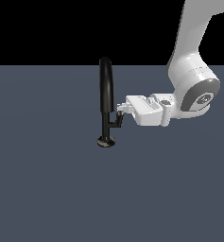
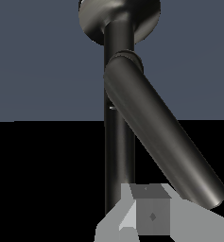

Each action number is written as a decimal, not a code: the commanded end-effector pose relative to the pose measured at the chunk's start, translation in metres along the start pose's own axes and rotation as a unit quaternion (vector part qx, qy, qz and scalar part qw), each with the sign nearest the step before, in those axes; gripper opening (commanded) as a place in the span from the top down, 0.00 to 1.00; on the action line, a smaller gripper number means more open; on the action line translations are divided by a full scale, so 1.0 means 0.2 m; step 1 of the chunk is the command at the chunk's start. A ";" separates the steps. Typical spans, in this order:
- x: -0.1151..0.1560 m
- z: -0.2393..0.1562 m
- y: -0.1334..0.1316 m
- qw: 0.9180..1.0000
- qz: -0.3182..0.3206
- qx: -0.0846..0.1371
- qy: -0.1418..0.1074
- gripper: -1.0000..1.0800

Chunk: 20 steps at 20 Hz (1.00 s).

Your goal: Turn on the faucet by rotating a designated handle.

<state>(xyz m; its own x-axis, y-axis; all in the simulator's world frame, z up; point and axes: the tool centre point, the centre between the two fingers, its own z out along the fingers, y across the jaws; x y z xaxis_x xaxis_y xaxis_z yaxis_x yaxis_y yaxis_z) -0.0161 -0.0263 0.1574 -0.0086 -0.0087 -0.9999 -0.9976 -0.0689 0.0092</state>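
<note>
The glossy black faucet (image 1: 106, 90) stands upright on its small round disc base (image 1: 106, 141), its thick arched spout rising above the thin stem. The handle (image 1: 116, 121) is a short L-shaped lever on the stem's side toward the exterior view's right, its stubby rod pointing up. My gripper (image 1: 121, 109) reaches in level from that side, with its fingertips against the top of the stub. The fingers look pressed together with nothing between them. In the wrist view the handle (image 2: 160, 137) runs slantwise past the stem (image 2: 117, 142), right beside the gripper (image 2: 149, 215).
The faucet stands on a flat blue-grey floor (image 1: 47, 189) that fills the scene below a black background. My white arm (image 1: 193, 90) comes down from the upper part of the exterior view's right.
</note>
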 end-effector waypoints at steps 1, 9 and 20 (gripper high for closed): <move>0.05 0.00 0.08 1.000 0.010 -0.002 -0.003 1.00; 0.05 0.00 0.14 1.000 0.000 -0.002 -0.001 1.00; 0.36 0.00 0.29 1.000 0.011 -0.003 -0.004 1.00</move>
